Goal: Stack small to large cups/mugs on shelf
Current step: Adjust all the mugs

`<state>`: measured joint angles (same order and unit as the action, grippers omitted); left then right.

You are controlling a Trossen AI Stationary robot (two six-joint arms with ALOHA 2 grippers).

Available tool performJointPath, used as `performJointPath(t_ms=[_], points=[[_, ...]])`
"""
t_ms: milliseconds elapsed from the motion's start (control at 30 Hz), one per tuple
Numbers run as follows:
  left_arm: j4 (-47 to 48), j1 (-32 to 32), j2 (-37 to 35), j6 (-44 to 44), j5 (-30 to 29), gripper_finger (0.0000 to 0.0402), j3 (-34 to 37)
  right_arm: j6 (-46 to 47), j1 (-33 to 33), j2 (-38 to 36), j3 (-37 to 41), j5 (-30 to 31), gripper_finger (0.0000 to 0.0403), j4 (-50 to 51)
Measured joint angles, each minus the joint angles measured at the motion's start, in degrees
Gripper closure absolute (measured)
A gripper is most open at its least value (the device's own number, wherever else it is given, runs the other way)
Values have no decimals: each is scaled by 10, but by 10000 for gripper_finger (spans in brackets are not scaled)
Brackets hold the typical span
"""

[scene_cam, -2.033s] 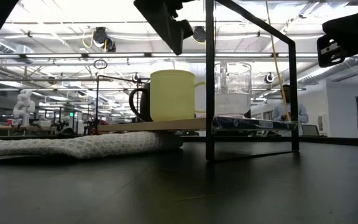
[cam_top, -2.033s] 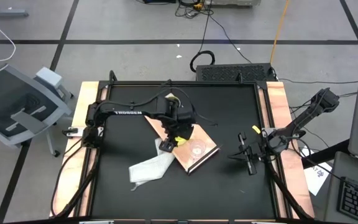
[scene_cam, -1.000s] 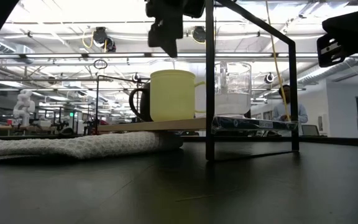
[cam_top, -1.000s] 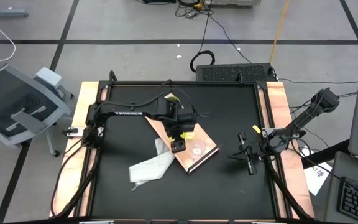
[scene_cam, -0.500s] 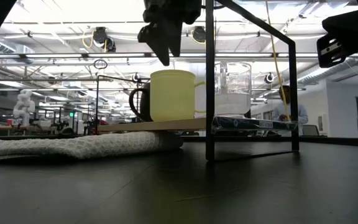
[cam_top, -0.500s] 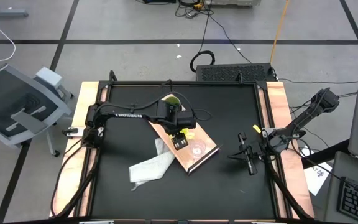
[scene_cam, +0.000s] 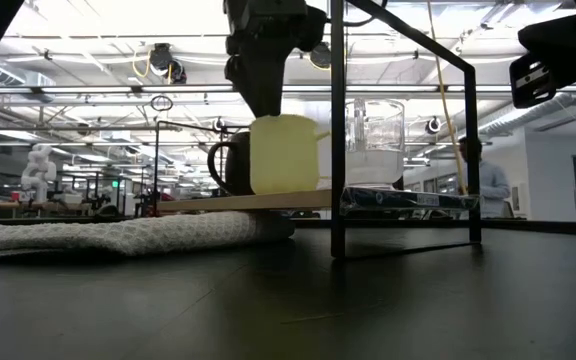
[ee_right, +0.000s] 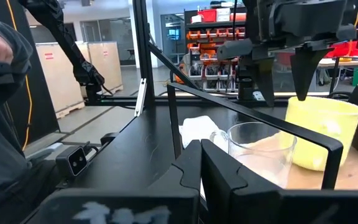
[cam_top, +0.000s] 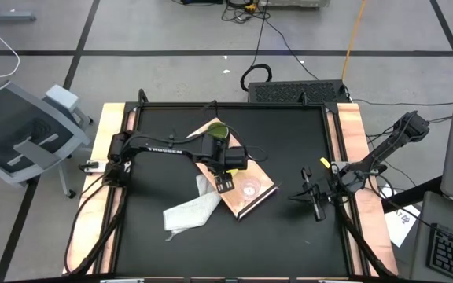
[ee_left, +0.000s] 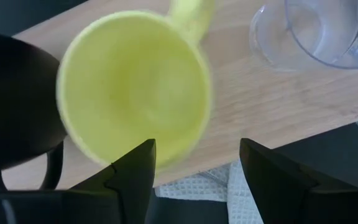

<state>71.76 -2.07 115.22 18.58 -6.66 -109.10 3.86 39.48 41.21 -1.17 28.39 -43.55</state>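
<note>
Hovering directly above the yellow mug (ee_left: pixel 135 93), the left gripper (ee_left: pixel 194 165) points straight down with its two fingers (ee_left: pixel 132 171) spread wide, one on either side of the mug's rim. From the wrist view the fingers straddle the near edge of the mug, and nothing is clamped between them. In the low view the gripper's dark body (scene_cam: pixel 268 45) hangs just over the mug's mouth (scene_cam: pixel 286 152), its tips reaching down to about the rim.

The yellow mug stands upright on the wooden board (cam_top: pixel 254 196), which lies at an angle near the middle of the black table (cam_top: pixel 156 236). Just beside the mug, and partly behind it in the low view, stands the dark green mug (scene_cam: pixel 228 165), also upright on the board. The clear plastic cup (scene_cam: pixel 373 140) stands on the same board on the yellow mug's other side, near but apart from it. From above, the green mug (cam_top: pixel 218 128) sits at the board's far corner and the clear cup (cam_top: pixel 250 187) closer to the near end.

A white cloth (cam_top: pixel 187 211) lies partly under the board's edge and spreads onto the table.

The right gripper (cam_top: pixel 314 206) waits near the table's right edge, well apart from the board, with its fingers pressed together and holding nothing.
</note>
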Motion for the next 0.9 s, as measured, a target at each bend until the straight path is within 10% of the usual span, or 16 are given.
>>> performJointPath(t_ms=[900], points=[[-52,34,0,-63,25,167,-1,0,0,0,0,0,403,0]])
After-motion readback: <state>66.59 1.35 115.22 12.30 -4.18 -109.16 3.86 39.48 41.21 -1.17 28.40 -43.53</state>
